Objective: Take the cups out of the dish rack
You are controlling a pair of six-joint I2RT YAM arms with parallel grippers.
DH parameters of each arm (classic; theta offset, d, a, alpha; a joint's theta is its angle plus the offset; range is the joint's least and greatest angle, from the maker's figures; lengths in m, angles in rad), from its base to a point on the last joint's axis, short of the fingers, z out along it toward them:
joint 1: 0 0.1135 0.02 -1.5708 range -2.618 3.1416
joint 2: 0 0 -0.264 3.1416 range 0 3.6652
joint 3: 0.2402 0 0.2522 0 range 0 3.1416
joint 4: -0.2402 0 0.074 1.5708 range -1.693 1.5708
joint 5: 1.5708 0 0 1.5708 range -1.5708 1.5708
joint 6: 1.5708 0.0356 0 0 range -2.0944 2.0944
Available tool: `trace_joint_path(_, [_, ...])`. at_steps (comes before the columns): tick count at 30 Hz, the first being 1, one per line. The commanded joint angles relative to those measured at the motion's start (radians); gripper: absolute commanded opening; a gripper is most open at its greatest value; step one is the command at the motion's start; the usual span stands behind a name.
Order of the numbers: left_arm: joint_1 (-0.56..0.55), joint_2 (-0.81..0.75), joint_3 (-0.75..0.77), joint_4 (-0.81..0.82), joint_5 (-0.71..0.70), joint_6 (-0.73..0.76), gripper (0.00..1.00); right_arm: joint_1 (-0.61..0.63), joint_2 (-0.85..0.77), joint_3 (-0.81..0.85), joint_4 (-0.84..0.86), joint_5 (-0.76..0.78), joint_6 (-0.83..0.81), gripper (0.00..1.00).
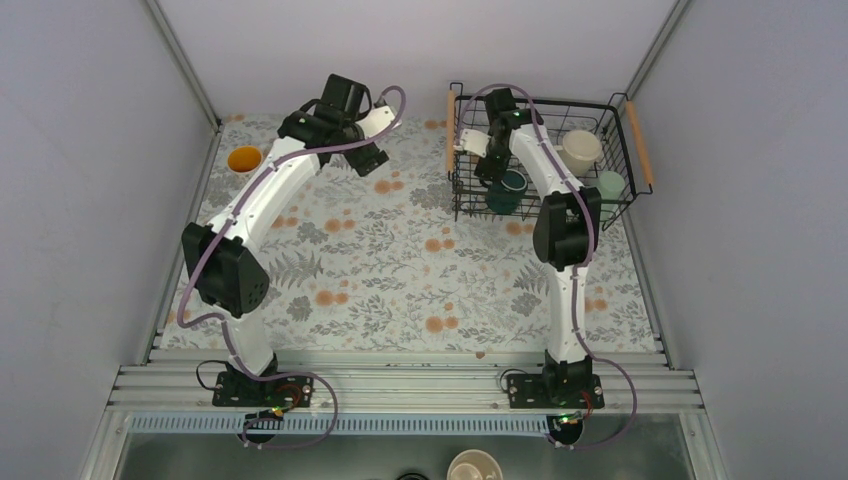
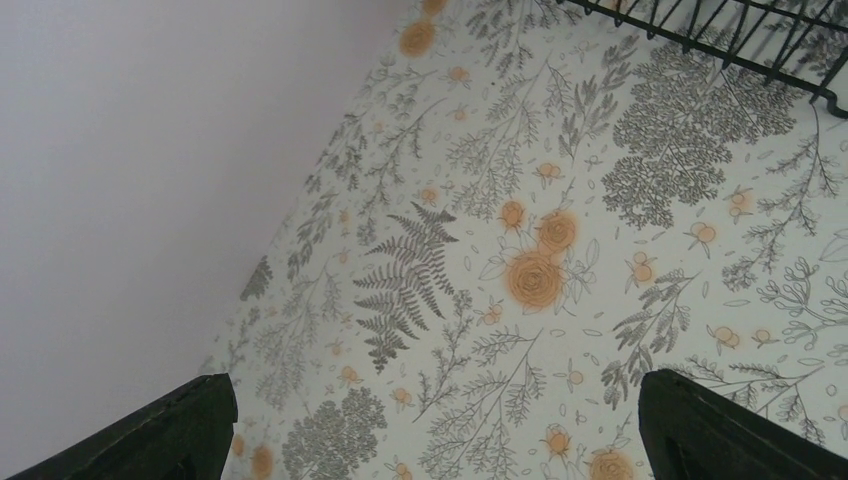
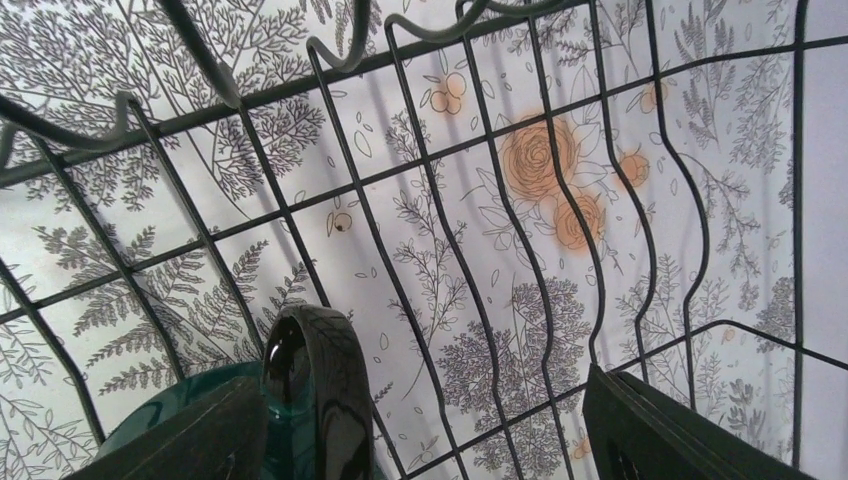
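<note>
Because the dark green mug (image 3: pixel 305 400) sits low in the near-left part of the dish rack (image 1: pixel 622 108), with its glossy handle right against the inside of one finger of my right claw (image 3: pixel 420 400), I judge it to be the cup in hand. My fingers stand well apart with nothing clamped between them (the other finger hangs over bare wire, well clear of the mug), so the grip is not yet made. To do it well I would shift sideways until the mug's wall, not just its handle, lies between the fingers. Then I would go down square, close firmly and lift straight up, clear of the rack, before swinging anywhere. The wavy wire dividers (image 3: pixel 560 220) just beyond could snag a finger. Further along, the cream mug (image 1: pixel 580 148) and the mint green cup (image 1: pixel 610 184) stand near the rack's right end, away from my path. Outside, past the left wooden handle (image 1: pixel 450 130), the floral tablecloth (image 1: pixel 400 270) offers broad room between the arms for setting down. An orange cup (image 1: pixel 244 159) stands at its far-left edge, and my left claw (image 2: pixel 430 430) hovers over the cloth beside the rack, fingers spread wide, holding nothing.
</note>
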Motion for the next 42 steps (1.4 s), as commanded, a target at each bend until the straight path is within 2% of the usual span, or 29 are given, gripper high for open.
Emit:
trace_joint_path(1, [-0.016, 0.02, 0.038, -0.027, 0.013, -0.02, 1.0, 0.007, 0.042, 0.031, -0.032, -0.002, -0.016, 0.82])
trace_joint_path(6, [-0.026, 0.03, 0.043, -0.043, 0.024, -0.015, 1.0, 0.007, 0.076, 0.098, -0.111, -0.028, 0.014, 0.79])
trace_joint_path(10, [-0.03, 0.036, 0.042, -0.053, 0.037, -0.014, 1.0, 0.006, 0.1, 0.138, -0.171, -0.034, 0.033, 0.65])
trace_joint_path(14, [-0.033, 0.036, 0.044, -0.06, 0.045, -0.013, 1.0, 0.008, 0.103, 0.139, -0.218, -0.03, 0.041, 0.57])
trace_joint_path(19, [-0.035, 0.029, 0.038, -0.066, 0.052, -0.009, 1.0, 0.005, 0.103, 0.132, -0.248, -0.024, 0.049, 0.4])
trace_joint_path(24, [-0.037, 0.024, 0.038, -0.072, 0.061, -0.007, 1.0, 0.006, 0.103, 0.124, -0.247, -0.013, 0.056, 0.26])
trace_joint_path(29, [-0.04, 0.018, 0.033, -0.074, 0.057, -0.012, 1.0, 0.004, 0.112, 0.15, -0.234, 0.013, 0.067, 0.04])
trace_joint_path(34, [-0.051, 0.006, 0.036, -0.061, 0.055, -0.021, 1.0, -0.007, 0.066, 0.152, -0.155, 0.019, 0.08, 0.04])
trace_joint_path(42, [-0.082, -0.077, 0.048, 0.071, 0.104, -0.06, 1.0, -0.059, -0.038, 0.129, 0.082, 0.077, 0.134, 0.04])
